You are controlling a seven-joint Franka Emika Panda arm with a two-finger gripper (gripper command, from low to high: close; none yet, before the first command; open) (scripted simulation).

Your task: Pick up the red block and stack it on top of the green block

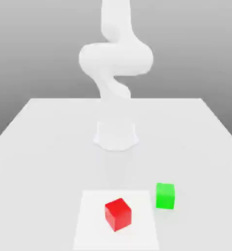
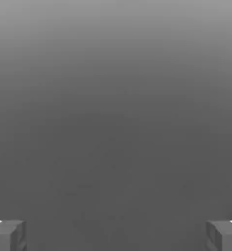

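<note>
Red block (image 1: 118,214), seemingly light, rigid and best pinched across two opposite flat sides, sits near the table's (image 1: 49,132) front edge beside the green block (image 1: 165,195), while the gripper (image 2: 116,235) hangs wide open.

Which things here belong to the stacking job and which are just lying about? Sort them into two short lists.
Part of the job:
- red block, resting on the pale square mat
- green block, standing apart from it toward the exterior view's right, off the mat
- gripper, jaws wide apart with nothing between them

Just lying about:
- pale square mat
- white table
</note>
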